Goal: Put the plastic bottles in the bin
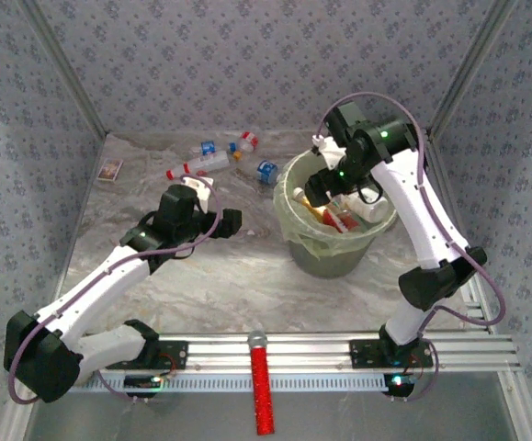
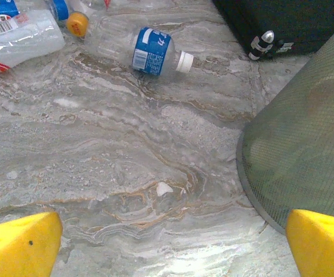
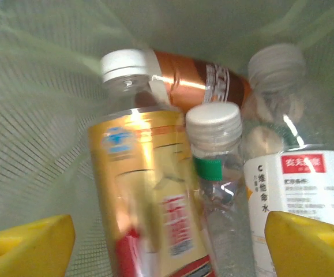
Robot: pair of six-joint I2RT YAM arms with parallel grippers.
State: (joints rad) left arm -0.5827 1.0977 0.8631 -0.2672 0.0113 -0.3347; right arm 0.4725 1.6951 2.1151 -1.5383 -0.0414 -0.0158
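Grey marbled table [image 1: 238,276] is spread under everything, with the two white arms bolted at its near edge. The pale-green bin [image 1: 334,257] is stood right of the middle, lined with a thin bag, and several bottles are already piled inside it.

The right arm [image 1: 422,211] is bent over the bin, and the right claw [image 1: 321,188] is held just above the rim, pointing down inside. From its wrist the yellow fingers [image 3: 28,245] are seen spread wide, released, with no bottle pinched between them. Below them a gold-labelled bottle [image 3: 149,196] is leaned against a copper-orange bottle [image 3: 195,81], beside a clear bottle with a green ring [image 3: 216,150] and a white-labelled bottle [image 3: 299,196].

The left arm [image 1: 109,276] is stretched toward the middle. The left claw [image 2: 172,242] is held well above bare table just left of the bin, its jaws wide apart and grasping nothing.

A black case [image 2: 288,23] is laid behind the bin. A handful of loose bottles [image 1: 201,163] are left lying at the far side, left of the bin; the nearest, a blue-labelled bottle [image 2: 155,53], is laid on its side with its white cap toward the case.

A red stick [image 1: 262,386] is laid across the near rail, and a small card [image 1: 110,170] is placed at the far left
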